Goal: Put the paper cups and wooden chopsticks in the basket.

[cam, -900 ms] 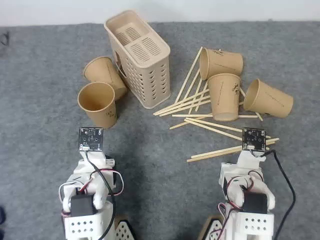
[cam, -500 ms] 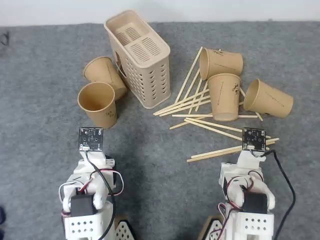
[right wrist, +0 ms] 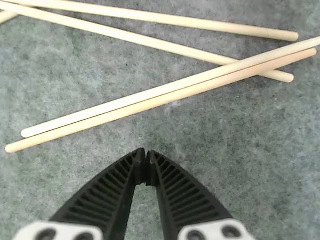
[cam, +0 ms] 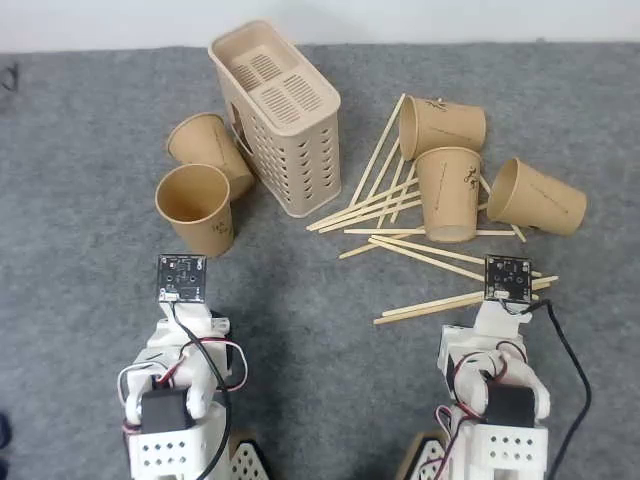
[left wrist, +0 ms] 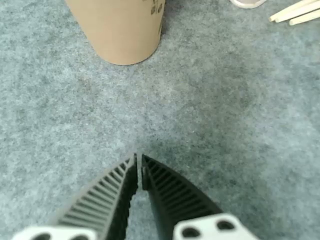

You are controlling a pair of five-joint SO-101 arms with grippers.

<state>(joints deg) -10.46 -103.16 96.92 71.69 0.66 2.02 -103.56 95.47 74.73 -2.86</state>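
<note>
Upright tan basket [cam: 290, 150] between two paper cups [cam: 195, 205] and three amid scattered chopsticks [right wrist: 165, 89]

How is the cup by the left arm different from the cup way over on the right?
The left cup stands upright with its mouth up; the far right cup lies on its side, mouth sideways. The left cup sits on bare carpet; the far right cup lies beside chopsticks. Both are brown paper cups outside the basket.

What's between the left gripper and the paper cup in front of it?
Just bare grey mat between the left gripper and the paper cup, in the left wrist view.
</note>
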